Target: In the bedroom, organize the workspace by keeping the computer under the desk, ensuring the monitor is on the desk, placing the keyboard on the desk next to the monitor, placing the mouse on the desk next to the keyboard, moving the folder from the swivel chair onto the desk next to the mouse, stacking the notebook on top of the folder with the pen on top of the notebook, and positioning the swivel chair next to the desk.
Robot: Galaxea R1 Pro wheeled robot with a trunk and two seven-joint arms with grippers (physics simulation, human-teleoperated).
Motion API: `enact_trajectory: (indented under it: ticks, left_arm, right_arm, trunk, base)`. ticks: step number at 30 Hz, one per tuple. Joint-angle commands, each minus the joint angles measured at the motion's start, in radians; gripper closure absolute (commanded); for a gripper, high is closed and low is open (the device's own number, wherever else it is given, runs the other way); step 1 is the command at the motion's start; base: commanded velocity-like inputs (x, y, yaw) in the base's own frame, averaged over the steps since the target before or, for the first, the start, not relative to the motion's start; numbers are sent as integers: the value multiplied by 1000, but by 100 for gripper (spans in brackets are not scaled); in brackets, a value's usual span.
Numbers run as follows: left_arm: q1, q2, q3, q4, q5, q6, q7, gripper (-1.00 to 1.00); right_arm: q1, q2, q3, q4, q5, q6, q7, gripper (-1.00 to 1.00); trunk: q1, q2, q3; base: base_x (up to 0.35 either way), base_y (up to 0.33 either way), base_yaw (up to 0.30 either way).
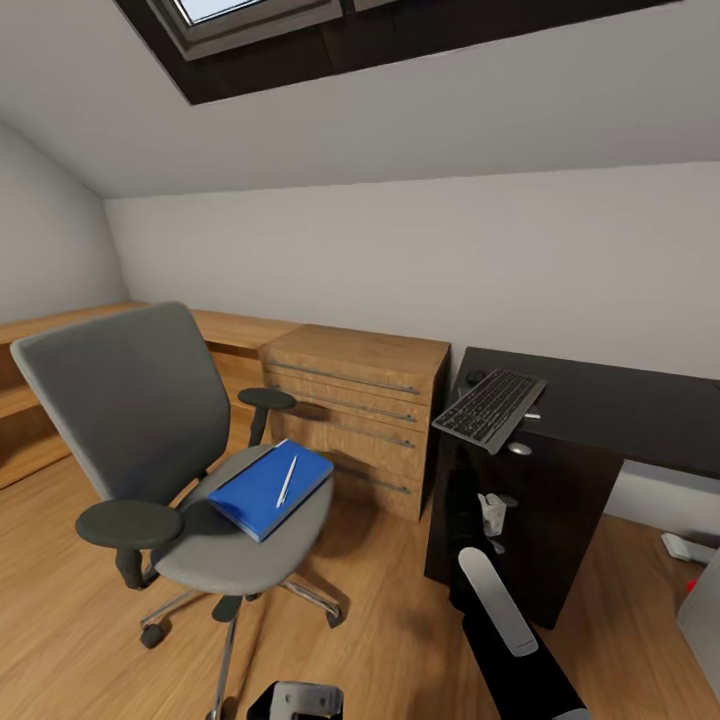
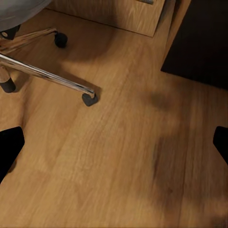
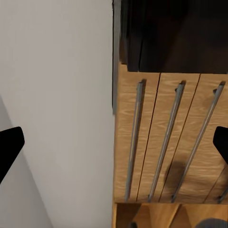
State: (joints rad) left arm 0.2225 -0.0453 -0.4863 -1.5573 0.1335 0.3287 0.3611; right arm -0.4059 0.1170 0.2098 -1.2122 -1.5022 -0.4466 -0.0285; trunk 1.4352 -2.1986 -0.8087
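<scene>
Head view: a grey-upholstered swivel chair point(image 1: 170, 450) carries a flat bright-blue folder point(image 1: 268, 490) with a slim white pen point(image 1: 286, 482) on top; a black keyboard point(image 1: 489, 408) overhangs the glossy black worktop point(image 1: 620, 400) beside a light-wood chest of drawers point(image 1: 355, 415). Left wrist view: left end effector point(image 2: 114, 142) spread apart above wood floor point(image 2: 118, 156). Right wrist view: right end effector point(image 3: 114, 142) spread apart, facing the chest's bar handles point(image 3: 134, 137).

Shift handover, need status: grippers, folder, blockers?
Left gripper open over bare floor; right gripper open, facing the chest of drawers. Folder on swivel chair seat, pen on top. Keyboard overhangs desk corner.
</scene>
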Motion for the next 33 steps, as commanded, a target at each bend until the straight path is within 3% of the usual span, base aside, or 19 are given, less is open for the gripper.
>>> enact_trajectory:
  ticks: [1, 10, 33]
  left_arm:
    - [0, 0, -2, -1, 10, 3, 7, -100]
    - [-1, 2, -19, 0, 12, 3, 6, -100]
    - [-1, 2, -20, 0, 12, 4, 6, -100]
  right_arm:
    - [-1, 0, -1, -1, -4, -6, -3, -100]
    - [-1, 0, -16, -1, -4, -6, -4, -100]
    - [-1, 1, -49, 13, -6, -4, -7, -100]
  trunk:
    - [0, 0, -1]
    - [0, 0, -1]
    - [0, 0, -1]
  base:
    - [20, 0, 0]
    - [72, 0, 0]
    - [115, 25, 0]
